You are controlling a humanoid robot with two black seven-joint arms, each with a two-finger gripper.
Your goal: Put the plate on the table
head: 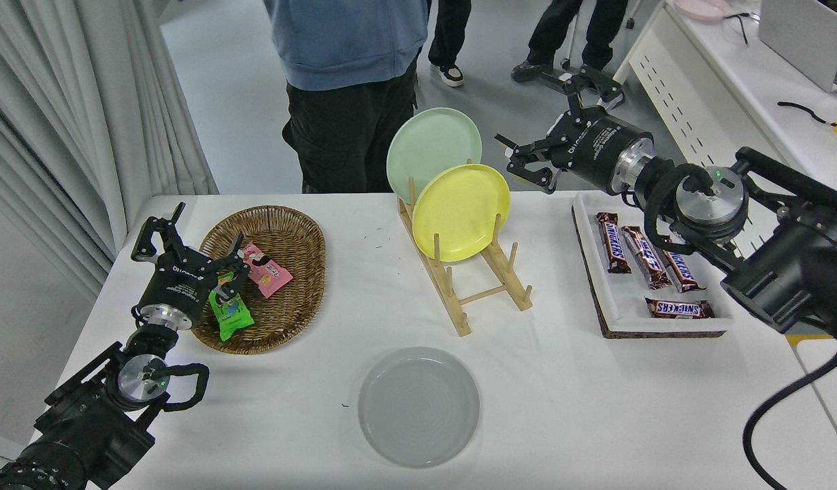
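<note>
The light grey plate [418, 406] lies flat on the white table [561, 395], near its front edge at the middle. My right gripper [551, 122] hangs open and empty high above the table's far edge, right of the rack and far from the plate. My left gripper [190, 241] is parked open at the lower left, over the left rim of the wicker basket.
A wooden rack [476, 286] holds a yellow plate [461, 211] and a pale green plate [432, 153] upright. A wicker basket [269, 279] with snack packets sits left. A white tray [653, 327] of chocolate bars sits right. A person [350, 75] stands at the far side.
</note>
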